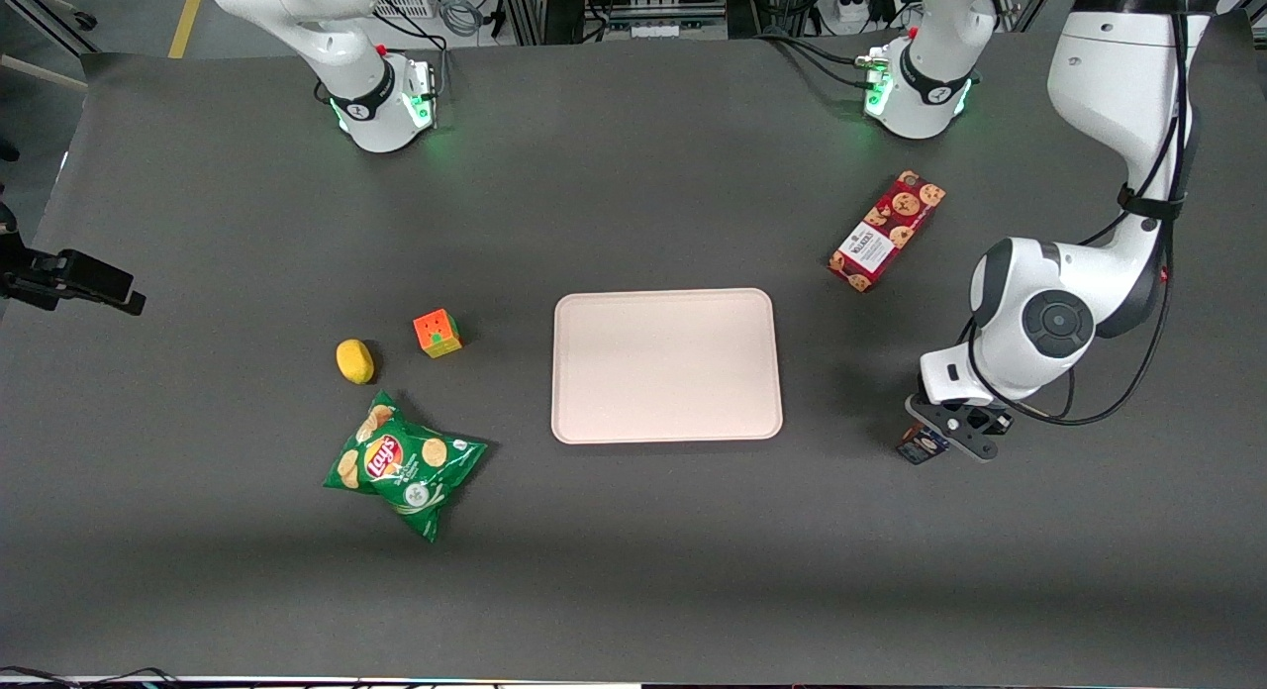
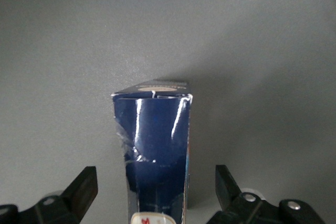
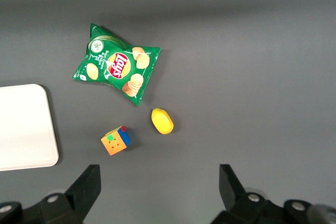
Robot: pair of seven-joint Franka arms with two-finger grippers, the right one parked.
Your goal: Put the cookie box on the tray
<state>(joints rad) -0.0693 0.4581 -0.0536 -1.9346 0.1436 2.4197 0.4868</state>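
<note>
The chip bag [image 1: 404, 463] lies nearest the front camera, a green crinkled packet on the table [image 1: 633, 570] toward the parked arm's end. Just farther from the camera sit a yellow lemon [image 1: 354, 360] and, beside it, a puzzle cube [image 1: 438, 333]. Next along, near the table's middle, is the tray [image 1: 666, 364], flat and pale pink, with nothing in it at all. Farther from the camera, toward the working arm's end, lies the red cookie carton [image 1: 888, 231], which is not the one wanted.

At the working arm's end the gripper [image 1: 946, 435] hangs low over the cookie box [image 1: 921, 443], which rests on the table well apart from the tray. In the left wrist view the dark blue cookie box [image 2: 156, 150] stands between the two fingers [image 2: 81, 188], which are spread wide with clear gaps on either side, touching nothing. The carton's wall looks creased, so it may give under pressure.

The step in hand appears to be the approach to the grasp; nothing is lifted yet. The next move probably calls for settling a little lower, closing gently on the box's narrow sides, then lifting and carrying it sideways to the tray.
</note>
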